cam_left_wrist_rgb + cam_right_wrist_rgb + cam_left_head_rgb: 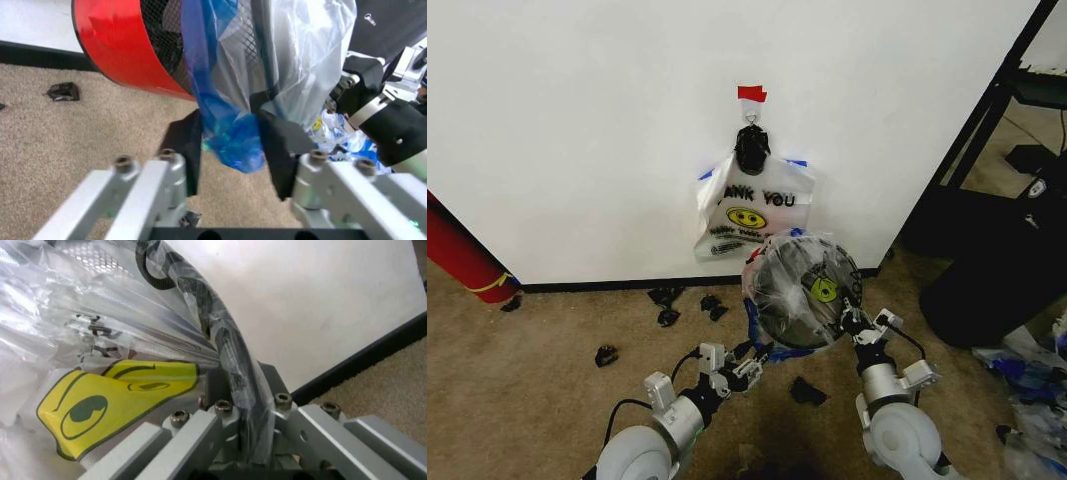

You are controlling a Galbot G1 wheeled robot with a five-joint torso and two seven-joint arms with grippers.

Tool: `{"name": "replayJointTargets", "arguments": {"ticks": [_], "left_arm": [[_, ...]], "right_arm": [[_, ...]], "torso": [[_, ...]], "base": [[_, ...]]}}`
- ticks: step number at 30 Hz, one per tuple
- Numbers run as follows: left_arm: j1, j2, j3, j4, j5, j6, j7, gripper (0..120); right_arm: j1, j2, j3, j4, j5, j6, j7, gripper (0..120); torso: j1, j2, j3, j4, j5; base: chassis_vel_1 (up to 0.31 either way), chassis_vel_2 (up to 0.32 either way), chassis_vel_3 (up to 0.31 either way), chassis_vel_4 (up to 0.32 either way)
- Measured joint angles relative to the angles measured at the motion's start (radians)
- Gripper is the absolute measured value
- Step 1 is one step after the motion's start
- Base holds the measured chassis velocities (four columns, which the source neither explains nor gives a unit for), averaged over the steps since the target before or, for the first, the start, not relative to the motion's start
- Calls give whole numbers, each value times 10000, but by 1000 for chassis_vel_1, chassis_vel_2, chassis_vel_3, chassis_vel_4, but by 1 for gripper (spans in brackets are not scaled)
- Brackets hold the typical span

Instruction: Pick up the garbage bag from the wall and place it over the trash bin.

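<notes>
Garbage bag (799, 290) is draped over trash bin (772, 325) held above the carpet in front of the wall (577, 120); left gripper (749, 366) at bin's lower edge, fingers (283, 145) apart w/ blue plastic hanging btwn them; right gripper (855, 322) clamped on bag and bin rim (230, 370); white THANK YOU bag (752, 210) hangs from hook under red tape (751, 94).

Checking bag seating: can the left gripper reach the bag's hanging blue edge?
Likely yes: left gripper open around a blue fold of the garbage bag hanging beside the trash bin; nothing else in between.
</notes>
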Motion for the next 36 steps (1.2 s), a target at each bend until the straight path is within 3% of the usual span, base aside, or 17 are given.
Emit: {"name": "replayJointTargets", "arguments": {"ticks": [8, 23, 31, 36], "left_arm": [[10, -12, -55, 51, 91, -32, 84, 0], [-112, -197, -129, 1110, 2004, -577, -56, 0], [-479, -564, -336, 2056, 2937, -679, -1271, 0], [-414, -505, -495, 2254, 3205, -737, -1433, 0]], "right_arm": [[-24, -6, 28, 126, 67, -7, 132, 0], [-365, -21, 1, 952, 622, -484, 665, 0], [-775, -192, -106, 1838, 792, -1461, 1322, 0], [-632, -189, -228, 1800, 827, -1641, 1510, 0]], "torso": [[0, 0, 0, 0, 0], [0, 0, 0, 0, 0], [0, 0, 0, -2, -2], [0, 0, 0, -1, -2]], "base": [[0, 0, 0, 0], [0, 0, 0, 0], [0, 0, 0, 0], [0, 0, 0, 0]]}}
